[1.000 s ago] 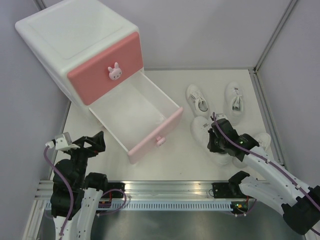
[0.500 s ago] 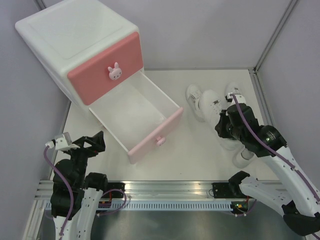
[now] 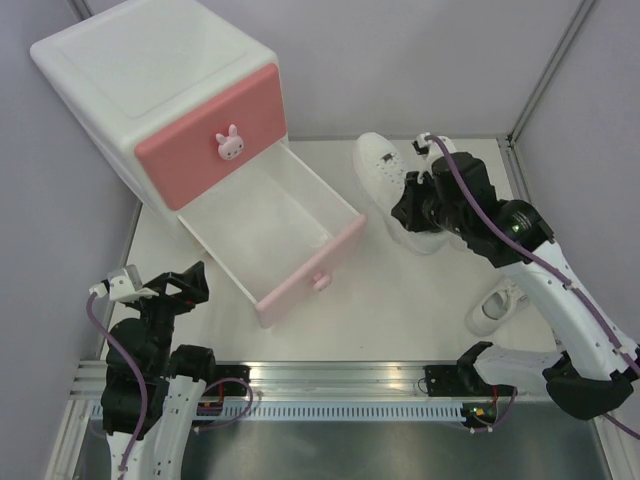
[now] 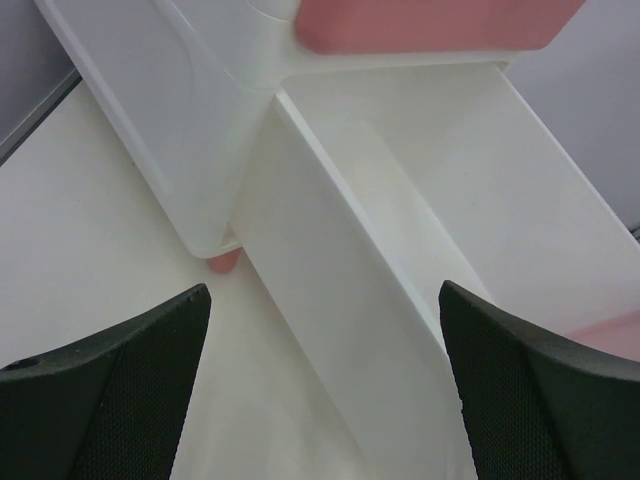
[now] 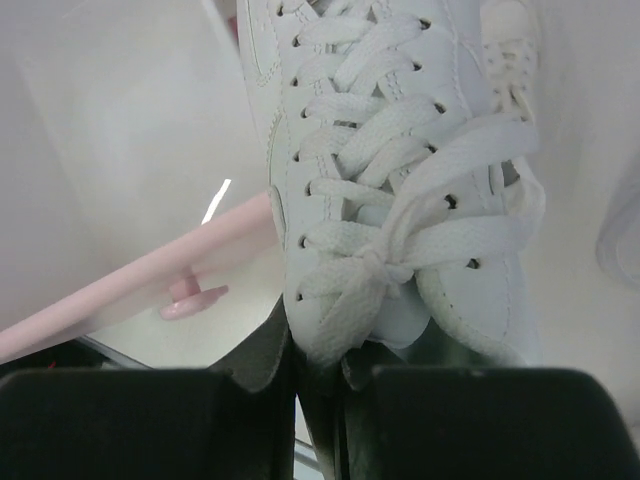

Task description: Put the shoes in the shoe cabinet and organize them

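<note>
The shoe cabinet (image 3: 170, 95) stands at the back left, its pale pink lower drawer (image 3: 318, 262) pulled out with nothing inside. My right gripper (image 3: 412, 205) is shut on the collar of one white sneaker (image 3: 381, 163), holding it in the air just right of the drawer, toe pointing away. In the right wrist view this sneaker (image 5: 400, 180) fills the frame, with the drawer front (image 5: 120, 295) below left. Another sneaker (image 3: 497, 305) lies near the right edge. My left gripper (image 3: 165, 285) is open near the front left, facing the drawer's side wall (image 4: 330, 330).
Part of one more white shoe (image 3: 428, 240) shows on the table under the right arm. A shoe edge (image 5: 620, 235) sits at the right of the right wrist view. Grey walls and a metal post (image 3: 520, 120) bound the table.
The right arm has lifted the sneaker off the table and carried it back and left, toward the open drawer. The left arm has not moved.
</note>
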Robot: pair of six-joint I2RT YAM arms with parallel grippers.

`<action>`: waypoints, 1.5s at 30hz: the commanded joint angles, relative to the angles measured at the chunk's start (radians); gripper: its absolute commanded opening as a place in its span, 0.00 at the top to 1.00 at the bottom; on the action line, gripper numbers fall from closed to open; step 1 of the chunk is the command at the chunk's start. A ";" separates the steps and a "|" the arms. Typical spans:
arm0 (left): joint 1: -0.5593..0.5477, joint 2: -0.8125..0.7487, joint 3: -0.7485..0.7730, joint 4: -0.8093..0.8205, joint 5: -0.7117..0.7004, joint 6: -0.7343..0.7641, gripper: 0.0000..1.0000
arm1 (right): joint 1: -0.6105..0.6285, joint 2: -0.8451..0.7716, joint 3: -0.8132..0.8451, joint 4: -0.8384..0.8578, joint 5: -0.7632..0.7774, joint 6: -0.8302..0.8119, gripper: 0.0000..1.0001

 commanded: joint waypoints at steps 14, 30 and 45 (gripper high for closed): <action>0.003 -0.056 -0.007 0.001 -0.067 -0.003 0.04 | 0.421 0.516 0.533 0.090 -0.061 -0.291 1.00; 0.006 -0.056 -0.006 -0.005 -0.076 -0.009 0.04 | 0.456 0.768 0.671 0.110 0.014 -0.313 1.00; 0.008 -0.054 -0.007 -0.007 -0.077 -0.010 0.04 | 0.458 0.842 0.729 0.242 0.063 -0.235 1.00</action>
